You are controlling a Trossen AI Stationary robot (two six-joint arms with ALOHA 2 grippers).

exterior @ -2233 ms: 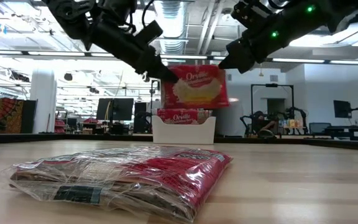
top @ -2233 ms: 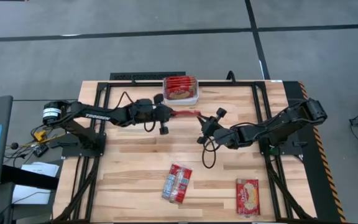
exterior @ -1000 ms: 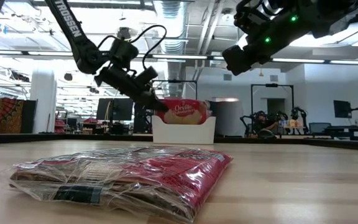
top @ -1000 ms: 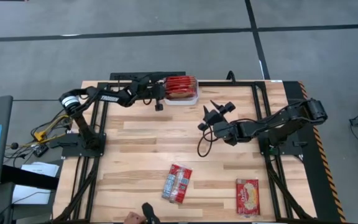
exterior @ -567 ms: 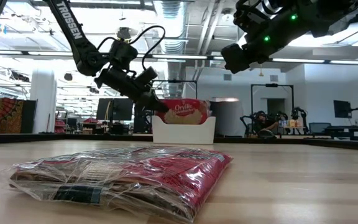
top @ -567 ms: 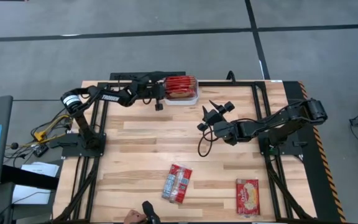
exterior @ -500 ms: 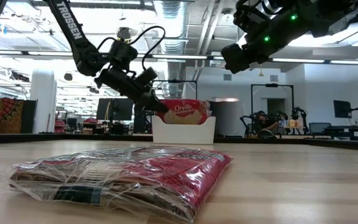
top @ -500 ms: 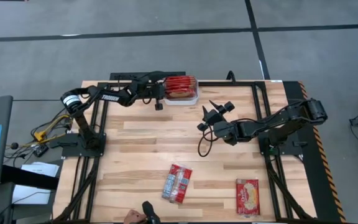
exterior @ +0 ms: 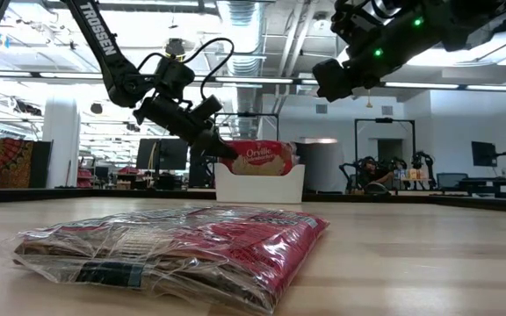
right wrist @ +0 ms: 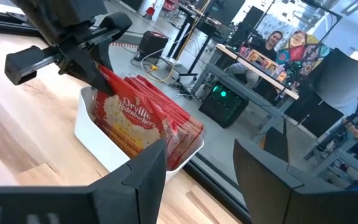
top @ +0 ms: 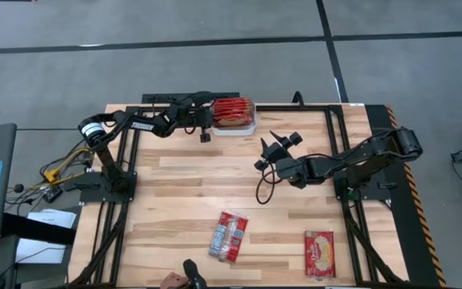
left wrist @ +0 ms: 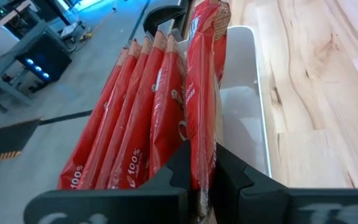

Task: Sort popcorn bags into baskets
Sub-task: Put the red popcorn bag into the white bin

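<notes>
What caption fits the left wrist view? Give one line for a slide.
Left gripper shut on a popcorn bag, lowering it upright into the white basket beside the bags already standing there.

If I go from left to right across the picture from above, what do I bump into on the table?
Left gripper pinching a popcorn bag → white basket full of bags → loose bag near the front → right gripper, open → another loose bag farther right.
</notes>
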